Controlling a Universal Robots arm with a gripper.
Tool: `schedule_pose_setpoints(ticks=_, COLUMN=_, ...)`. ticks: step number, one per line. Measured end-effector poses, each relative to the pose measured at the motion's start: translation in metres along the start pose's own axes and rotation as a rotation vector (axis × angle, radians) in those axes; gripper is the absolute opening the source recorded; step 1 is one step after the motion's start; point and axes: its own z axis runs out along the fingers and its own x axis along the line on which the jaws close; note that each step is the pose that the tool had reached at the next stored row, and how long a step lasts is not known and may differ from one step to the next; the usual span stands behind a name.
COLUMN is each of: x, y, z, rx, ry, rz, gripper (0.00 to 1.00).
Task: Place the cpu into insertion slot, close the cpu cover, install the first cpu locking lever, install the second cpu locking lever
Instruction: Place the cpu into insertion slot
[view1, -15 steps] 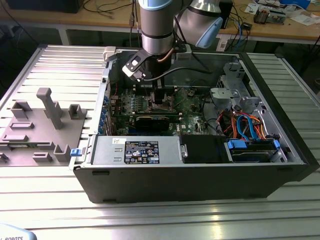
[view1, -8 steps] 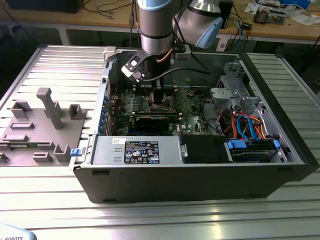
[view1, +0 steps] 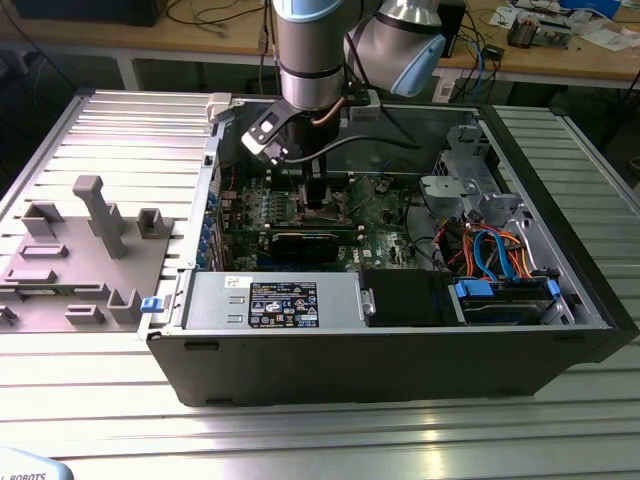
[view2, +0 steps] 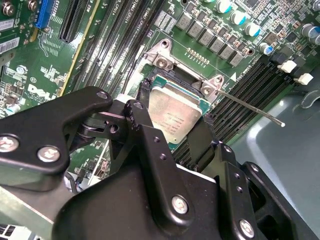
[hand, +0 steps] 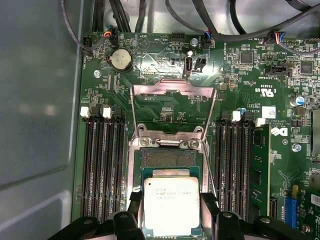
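In both wrist views the cpu (hand: 171, 206) (view2: 176, 116), a flat silver-grey square chip, sits between the black fingers (hand: 135, 206) of my gripper (hand: 171, 202) (view2: 176, 112), which is shut on its two opposite edges. It hangs just over the insertion slot (hand: 167, 159), covering most of it, and a strip of the slot's contacts shows past one chip edge. The cpu cover (hand: 172, 86) stands swung open beyond its hinge. One thin locking lever (view2: 250, 107) sticks out free beside the slot. In the exterior view the gripper (view1: 315, 195) reaches down into the computer case.
Black memory slots (hand: 102, 165) run along both sides of the slot. Cables (hand: 150, 15) hang at the board's far edge. In the exterior view the case wall (view1: 400, 370), a power supply (view1: 275, 300) and drive bays (view1: 505, 290) surround the board. A grey fixture (view1: 90, 250) lies at the exterior view's left.
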Motion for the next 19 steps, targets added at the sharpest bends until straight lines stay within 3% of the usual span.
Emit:
schedule_pose_setpoints(ticks=12, x=0.0002, y=-0.0031, z=0.0013, rx=-0.0001, ry=0.0002, rz=0.000, gripper=0.54)
schedule_pose_setpoints(ticks=19, x=0.0011, y=-0.0039, z=0.0060, rx=0.0000, ry=-0.0004, rz=0.001, gripper=0.54)
